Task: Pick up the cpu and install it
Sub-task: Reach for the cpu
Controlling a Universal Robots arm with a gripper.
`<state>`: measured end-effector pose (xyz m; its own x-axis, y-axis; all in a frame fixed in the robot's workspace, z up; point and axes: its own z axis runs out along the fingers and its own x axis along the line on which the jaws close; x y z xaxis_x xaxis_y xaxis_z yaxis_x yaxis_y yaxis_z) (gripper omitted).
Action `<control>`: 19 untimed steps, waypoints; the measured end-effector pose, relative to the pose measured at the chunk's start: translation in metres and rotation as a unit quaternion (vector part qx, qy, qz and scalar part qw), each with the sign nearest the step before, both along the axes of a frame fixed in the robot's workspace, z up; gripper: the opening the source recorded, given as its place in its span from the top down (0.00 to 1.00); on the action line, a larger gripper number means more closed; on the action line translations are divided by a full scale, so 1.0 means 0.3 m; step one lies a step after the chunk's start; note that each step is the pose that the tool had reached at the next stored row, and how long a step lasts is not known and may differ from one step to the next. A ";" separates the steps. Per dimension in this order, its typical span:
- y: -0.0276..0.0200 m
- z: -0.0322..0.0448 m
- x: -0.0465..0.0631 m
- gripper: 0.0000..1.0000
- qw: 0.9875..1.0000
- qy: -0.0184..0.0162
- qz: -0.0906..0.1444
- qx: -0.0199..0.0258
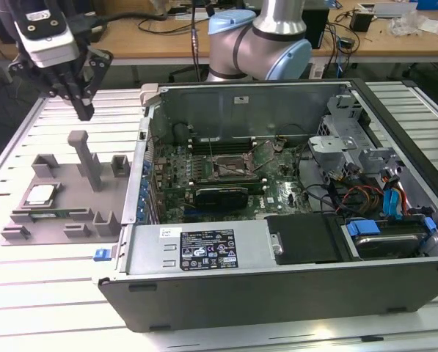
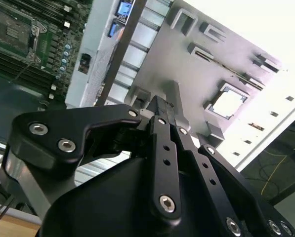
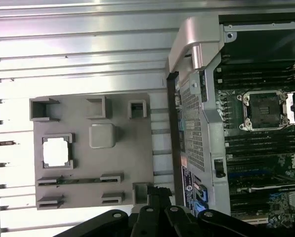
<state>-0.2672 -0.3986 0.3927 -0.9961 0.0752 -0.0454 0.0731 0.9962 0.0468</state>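
The cpu [image 1: 40, 195], a small silver square, lies flat in a recess of the grey fixture plate [image 1: 110, 192] at the exterior view's left, beside the open computer case. It shows as a bright square in both wrist views [image 2: 230, 103] [image 3: 56, 151]. My gripper [image 1: 83, 110] hangs in the air above the far side of the fixture, clear of the cpu, shut with nothing held. Its black fingers meet in both wrist views [image 2: 162, 102] [image 3: 154, 191]. The open motherboard socket [image 1: 230, 170] [image 3: 263, 109] sits inside the case.
A tall grey post [image 1: 86, 158] rises from the fixture just below the gripper, with several low fixture blocks around it. The case wall [image 1: 147, 147] stands between fixture and motherboard. Drive bays and cables [image 1: 380, 191] fill the case on the exterior view's right.
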 end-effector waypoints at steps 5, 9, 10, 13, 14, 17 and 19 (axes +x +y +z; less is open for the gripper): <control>0.001 -0.001 -0.057 0.89 1.000 -0.001 0.000 0.000; 0.001 -0.002 -0.095 0.89 1.000 -0.001 0.000 0.000; 0.001 -0.003 -0.102 0.89 1.000 -0.001 0.000 0.000; 0.002 -0.004 -0.131 0.89 1.000 -0.001 0.000 0.000; 0.002 -0.006 -0.147 0.89 1.000 -0.001 0.000 0.000; 0.003 -0.011 -0.201 0.89 1.000 -0.002 0.000 0.000; 0.004 -0.019 -0.225 0.89 1.000 -0.002 0.000 0.000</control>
